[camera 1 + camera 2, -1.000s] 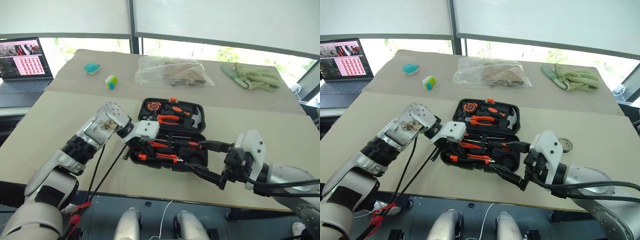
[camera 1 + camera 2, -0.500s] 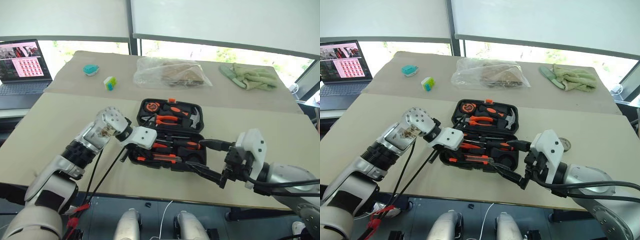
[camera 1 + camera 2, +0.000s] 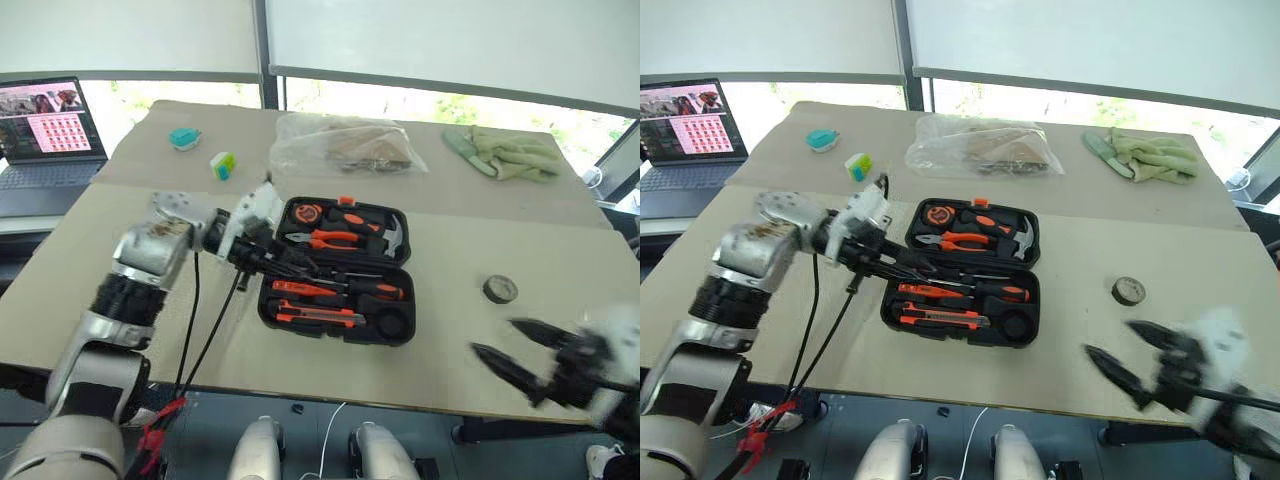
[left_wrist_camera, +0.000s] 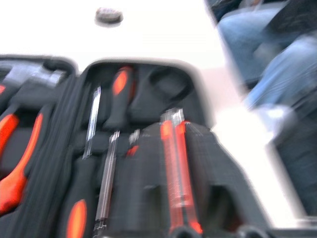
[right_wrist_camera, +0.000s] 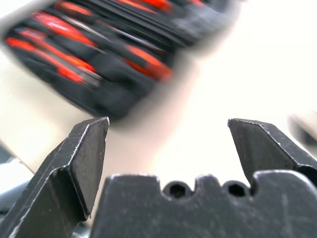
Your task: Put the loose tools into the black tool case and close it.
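The black tool case (image 3: 402, 268) lies open in the middle of the table. Its slots hold an orange-black utility knife (image 3: 316, 316) along the near edge and two thin screwdrivers (image 3: 345, 290) above it. Orange-handled pliers (image 3: 336, 239), a hammer and a tape measure fill the far half. A small grey tape roll (image 3: 499, 289) lies on the table to the right of the case. My left gripper (image 3: 295, 265) hovers over the case's left end. My right gripper (image 3: 497, 338) is open and empty, low at the table's front right, apart from the case.
A clear plastic bag (image 3: 345, 145) and green gloves (image 3: 505, 152) lie at the back. A teal item (image 3: 184, 137) and a green-white item (image 3: 223, 164) sit back left, beside a laptop (image 3: 52, 130). Black cables (image 3: 215, 320) hang from my left arm. A person's legs (image 4: 270, 49) appear past the table.
My left gripper has lifted off the case's near half toward its left end. My right gripper has pulled back right, away from the case, uncovering the tape roll.
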`<action>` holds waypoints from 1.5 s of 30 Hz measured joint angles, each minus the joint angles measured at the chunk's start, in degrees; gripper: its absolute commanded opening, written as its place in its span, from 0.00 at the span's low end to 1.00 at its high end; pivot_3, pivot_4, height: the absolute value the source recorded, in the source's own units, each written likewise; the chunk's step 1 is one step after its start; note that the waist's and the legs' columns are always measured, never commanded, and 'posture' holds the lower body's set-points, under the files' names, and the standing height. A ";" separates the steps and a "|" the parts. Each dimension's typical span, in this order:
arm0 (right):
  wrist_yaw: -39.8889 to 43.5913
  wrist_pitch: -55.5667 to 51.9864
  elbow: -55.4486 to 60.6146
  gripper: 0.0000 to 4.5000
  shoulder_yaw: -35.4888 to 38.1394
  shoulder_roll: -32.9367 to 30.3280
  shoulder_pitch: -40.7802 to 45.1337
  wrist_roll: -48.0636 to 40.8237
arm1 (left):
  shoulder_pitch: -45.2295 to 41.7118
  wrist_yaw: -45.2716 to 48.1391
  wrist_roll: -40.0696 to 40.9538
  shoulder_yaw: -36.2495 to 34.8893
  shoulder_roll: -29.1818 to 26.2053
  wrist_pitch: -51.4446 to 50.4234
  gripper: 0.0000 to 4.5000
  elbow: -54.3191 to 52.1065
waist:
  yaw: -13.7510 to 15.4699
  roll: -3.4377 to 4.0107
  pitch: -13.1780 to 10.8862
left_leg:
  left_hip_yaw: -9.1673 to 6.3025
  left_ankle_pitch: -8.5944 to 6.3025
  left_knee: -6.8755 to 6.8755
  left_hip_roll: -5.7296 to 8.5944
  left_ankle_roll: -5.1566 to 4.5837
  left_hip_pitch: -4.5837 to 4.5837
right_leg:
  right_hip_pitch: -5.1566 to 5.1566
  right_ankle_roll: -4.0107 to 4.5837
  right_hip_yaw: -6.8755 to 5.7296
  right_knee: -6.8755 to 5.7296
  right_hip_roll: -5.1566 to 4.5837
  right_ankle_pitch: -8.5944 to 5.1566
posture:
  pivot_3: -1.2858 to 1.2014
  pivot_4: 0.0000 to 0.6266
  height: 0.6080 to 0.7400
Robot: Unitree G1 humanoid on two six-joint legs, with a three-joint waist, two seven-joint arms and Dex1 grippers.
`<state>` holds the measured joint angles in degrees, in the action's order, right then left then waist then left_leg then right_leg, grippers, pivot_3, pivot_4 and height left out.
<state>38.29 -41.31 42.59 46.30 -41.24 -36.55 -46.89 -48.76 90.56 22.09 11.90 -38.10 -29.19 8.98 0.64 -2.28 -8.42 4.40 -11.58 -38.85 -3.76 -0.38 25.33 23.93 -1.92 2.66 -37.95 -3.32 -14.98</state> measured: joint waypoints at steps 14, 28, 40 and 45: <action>6.93 2.35 -14.63 1.00 1.97 -9.85 5.58 7.08 | 2.73 -10.68 3.93 -4.20 5.91 -1.30 0.99 -6.04 | -1.42 0.09 -0.03 | 0.09 -0.01 0.11 0.00 0.01 -0.70 | -0.76 0.07 0.14 0.38 -0.04 -0.07 | 0.52 0.24 1.00; 4.32 1.65 -38.81 1.00 -34.29 -16.58 43.10 22.57 | 4.19 -11.28 4.81 -2.94 6.46 -0.90 0.99 -7.97 | -0.84 0.16 -0.09 | 0.08 -0.01 0.26 0.09 0.00 -0.59 | -0.69 -0.03 0.13 0.46 -0.03 -0.04 | 0.52 0.24 1.00; 4.07 6.74 -51.67 0.29 -43.38 -8.98 52.17 30.69 | 3.15 -11.31 2.51 -1.97 7.14 3.24 1.00 -4.35 | -0.93 0.16 -0.09 | 0.09 0.00 0.25 0.08 0.00 -0.60 | -0.71 -0.03 0.12 0.44 -0.01 -0.03 | 0.52 0.24 1.00; 3.23 9.03 -52.42 0.05 -43.11 -8.03 52.13 32.14 | 2.62 -11.18 2.49 -1.94 7.14 3.30 1.00 -4.40 | -0.98 0.16 -0.08 | 0.09 -0.01 0.24 0.08 0.00 -0.60 | -0.71 -0.04 0.12 0.44 -0.02 -0.03 | 0.52 0.24 1.00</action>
<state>41.52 -32.28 -9.83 3.19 -49.27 15.58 -14.75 -46.14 79.38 24.58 9.96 -30.96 -25.89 4.57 -0.34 -2.12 -8.50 4.49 -11.59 -38.61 -3.68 -0.38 24.73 23.22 -1.96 2.78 -37.51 -3.34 -15.01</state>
